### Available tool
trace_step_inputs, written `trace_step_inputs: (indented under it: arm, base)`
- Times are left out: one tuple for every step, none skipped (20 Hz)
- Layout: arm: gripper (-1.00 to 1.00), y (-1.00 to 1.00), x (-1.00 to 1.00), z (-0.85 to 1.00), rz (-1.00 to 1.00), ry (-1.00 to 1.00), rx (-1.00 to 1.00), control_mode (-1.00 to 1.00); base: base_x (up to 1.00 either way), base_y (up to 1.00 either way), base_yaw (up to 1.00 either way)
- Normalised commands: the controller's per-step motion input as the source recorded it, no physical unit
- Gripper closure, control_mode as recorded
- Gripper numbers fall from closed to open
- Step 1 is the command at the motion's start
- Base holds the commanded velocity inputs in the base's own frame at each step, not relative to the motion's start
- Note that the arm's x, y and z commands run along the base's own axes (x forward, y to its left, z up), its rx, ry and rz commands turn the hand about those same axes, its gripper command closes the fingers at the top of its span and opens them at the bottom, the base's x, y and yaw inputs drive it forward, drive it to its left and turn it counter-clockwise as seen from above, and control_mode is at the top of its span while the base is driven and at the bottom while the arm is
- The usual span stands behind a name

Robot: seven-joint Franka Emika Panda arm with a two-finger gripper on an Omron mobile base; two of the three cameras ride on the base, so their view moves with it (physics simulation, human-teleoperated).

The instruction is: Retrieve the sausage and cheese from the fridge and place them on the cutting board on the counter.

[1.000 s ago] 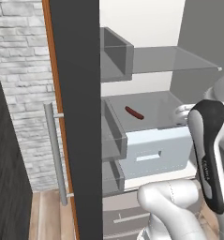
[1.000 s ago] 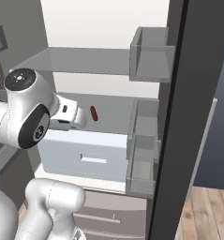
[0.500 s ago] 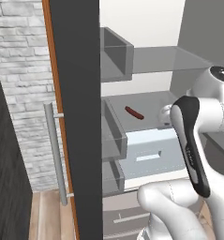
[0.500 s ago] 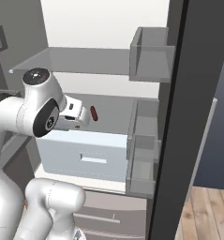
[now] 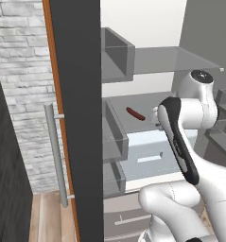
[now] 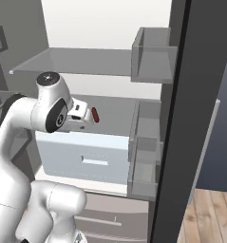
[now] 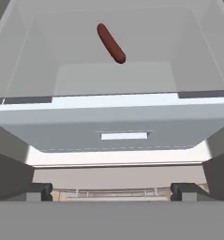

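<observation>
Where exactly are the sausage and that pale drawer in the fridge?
sausage (image 7: 110,43), hand view, middle of its dark red body.
pale drawer (image 7: 124,136), hand view, on its front handle slot.

You have a dark red-brown sausage (image 7: 110,43) on a pale grey shelf (image 7: 113,75) inside the fridge (image 5: 147,28), whose back wall is white. Below the shelf, your drawer (image 7: 123,129) shows light blue-grey with a whiter slot for a handle. The door bins (image 6: 153,61) on the right are translucent grey. The open door (image 5: 79,118) on your left is dark grey, edged in orange-brown, with a light grey bar handle (image 5: 55,156). Beyond it the wall (image 5: 20,71) is whitish-grey brick. The floor (image 6: 207,218) at near right is light brown wood planks.
</observation>
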Motion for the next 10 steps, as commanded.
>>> trace_step_inputs:
  arm:
    - [-1.00, 0.06, 0.42, -0.39, 0.00, 0.00, 0.00, -1.00]
    - [-1.00, 0.00, 0.43, -0.26, 0.00, 0.00, 0.00, -1.00]
    - [-1.00, 0.00, 0.42, -0.26, 0.00, 0.00, 0.00, -1.00]
    - [-1.00, 0.00, 0.44, -0.33, 0.00, 0.00, 0.00, -1.00]
    - [-1.00, 0.00, 0.44, -0.31, 0.00, 0.00, 0.00, -1.00]
    - [-1.00, 0.00, 0.48, -0.27, 0.00, 0.00, 0.00, -1.00]
    - [-1.00, 0.00, 0.47, -0.31, 0.00, 0.00, 0.00, -1.00]
    - [-1.00, 0.00, 0.46, -0.24, 0.00, 0.00, 0.00, -1.00]
    - [-1.00, 0.00, 0.51, -0.14, 0.00, 0.00, 0.00, -1.00]
    - [-1.00, 0.00, 0.61, -0.03, 0.00, 0.00, 0.00, -1.00]
  base:
    - [0.00, 0.00, 0.00]
    - [0.00, 0.00, 0.00]
    - [0.00, 0.00, 0.00]
    - [0.00, 0.00, 0.00]
    - [0.00, 0.00, 0.00]
    - [0.00, 0.00, 0.00]
    - [0.00, 0.00, 0.00]
    - [0.00, 0.00, 0.00]
    - [0.00, 0.00, 0.00]
    - [0.00, 0.00, 0.00]
